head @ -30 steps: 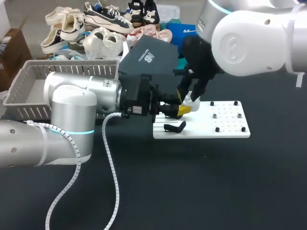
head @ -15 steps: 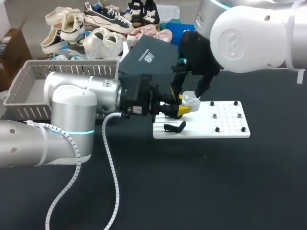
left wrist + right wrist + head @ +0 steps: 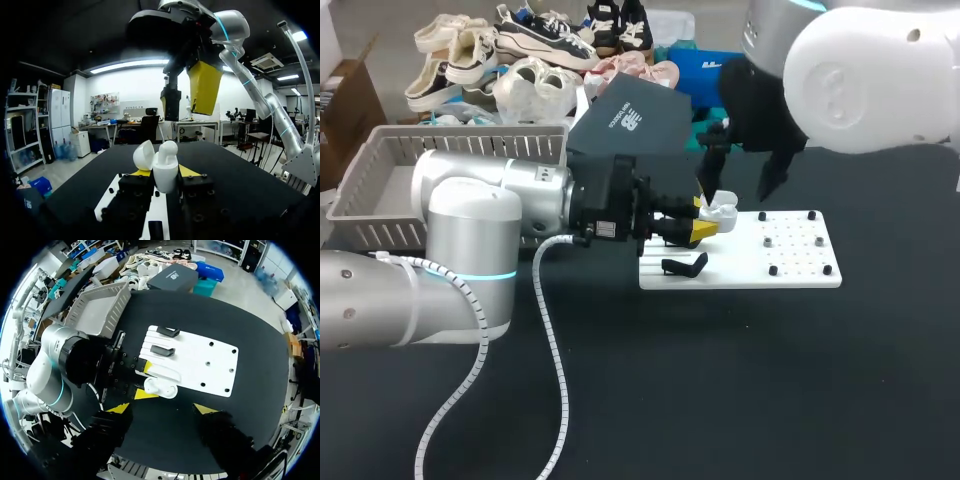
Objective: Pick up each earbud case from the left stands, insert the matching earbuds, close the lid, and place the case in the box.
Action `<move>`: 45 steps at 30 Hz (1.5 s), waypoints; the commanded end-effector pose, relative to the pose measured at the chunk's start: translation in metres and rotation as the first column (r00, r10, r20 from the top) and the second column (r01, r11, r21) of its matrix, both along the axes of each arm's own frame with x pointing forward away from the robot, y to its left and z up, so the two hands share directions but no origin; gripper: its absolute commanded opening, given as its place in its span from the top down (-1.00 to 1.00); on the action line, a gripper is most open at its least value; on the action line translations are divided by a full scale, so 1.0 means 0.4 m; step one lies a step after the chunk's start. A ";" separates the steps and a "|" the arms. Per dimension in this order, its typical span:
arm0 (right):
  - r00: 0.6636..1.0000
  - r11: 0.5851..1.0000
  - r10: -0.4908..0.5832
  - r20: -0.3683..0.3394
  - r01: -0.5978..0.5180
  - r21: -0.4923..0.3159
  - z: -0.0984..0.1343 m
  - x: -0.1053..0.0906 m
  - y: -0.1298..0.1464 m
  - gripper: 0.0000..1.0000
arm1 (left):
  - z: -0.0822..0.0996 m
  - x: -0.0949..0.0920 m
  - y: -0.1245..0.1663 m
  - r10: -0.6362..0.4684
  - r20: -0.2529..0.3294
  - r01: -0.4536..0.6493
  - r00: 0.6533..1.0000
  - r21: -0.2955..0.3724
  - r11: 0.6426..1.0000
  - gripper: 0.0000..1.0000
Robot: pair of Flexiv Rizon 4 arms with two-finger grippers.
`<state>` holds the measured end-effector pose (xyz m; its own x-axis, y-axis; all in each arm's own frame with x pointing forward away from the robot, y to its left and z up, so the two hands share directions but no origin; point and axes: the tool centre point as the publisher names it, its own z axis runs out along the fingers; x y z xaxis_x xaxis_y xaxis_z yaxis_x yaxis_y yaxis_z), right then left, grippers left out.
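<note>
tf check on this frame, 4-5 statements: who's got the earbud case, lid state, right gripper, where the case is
1. The left gripper is shut on the white earbud case. True.
2. The case's lid is closed. False: it stands open, tipped back.
3. The right gripper is open, above the case. True.
4. The case lies in the grey basket. False: the left gripper holds it at the edge of the white board.
5. The white board carries no stands. False: two black stands sit on it.
</note>
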<state>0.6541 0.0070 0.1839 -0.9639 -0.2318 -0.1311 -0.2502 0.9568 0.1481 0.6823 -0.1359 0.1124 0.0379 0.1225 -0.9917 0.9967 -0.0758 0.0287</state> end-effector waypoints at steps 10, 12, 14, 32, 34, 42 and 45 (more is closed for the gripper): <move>0.999 0.999 -0.031 -0.028 0.030 -0.018 -0.047 0.006 -0.038 -0.47 | -0.001 0.004 -0.001 -0.002 0.000 0.002 1.000 -0.001 1.000 1.00; 0.999 0.999 -0.033 -0.030 0.032 -0.025 -0.054 0.011 -0.038 -0.45 | -0.001 0.004 -0.001 -0.002 0.000 0.002 1.000 -0.001 1.000 1.00; 0.999 0.999 -0.033 -0.033 0.032 -0.026 -0.057 0.014 -0.038 -0.44 | -0.001 0.004 -0.001 -0.002 0.000 0.002 1.000 -0.001 1.000 1.00; 0.997 1.000 -0.027 -0.067 0.028 0.011 -0.075 0.039 -0.036 -0.42 | -0.001 0.004 -0.001 -0.002 0.000 0.002 1.000 -0.001 1.000 1.00; 0.997 0.999 -0.027 -0.066 0.028 0.015 -0.074 0.041 -0.034 -0.42 | -0.001 0.004 -0.001 -0.002 0.000 0.002 1.000 -0.001 1.000 1.00; 0.998 0.998 -0.052 -0.043 0.053 0.015 -0.057 0.047 -0.046 -0.59 | -0.001 0.004 -0.001 -0.002 0.000 0.002 1.000 -0.001 1.000 1.00; 0.997 0.997 -0.077 -0.027 0.078 0.022 -0.040 0.064 -0.052 -1.00 | -0.001 0.004 -0.001 -0.002 0.000 0.002 1.000 -0.001 1.000 1.00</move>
<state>0.6815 -0.0108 0.1637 -0.9813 -0.1648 -0.0990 -0.1802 0.9679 0.1751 0.6823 -0.1359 0.1125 0.0379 0.1225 -0.9917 0.9967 -0.0758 0.0287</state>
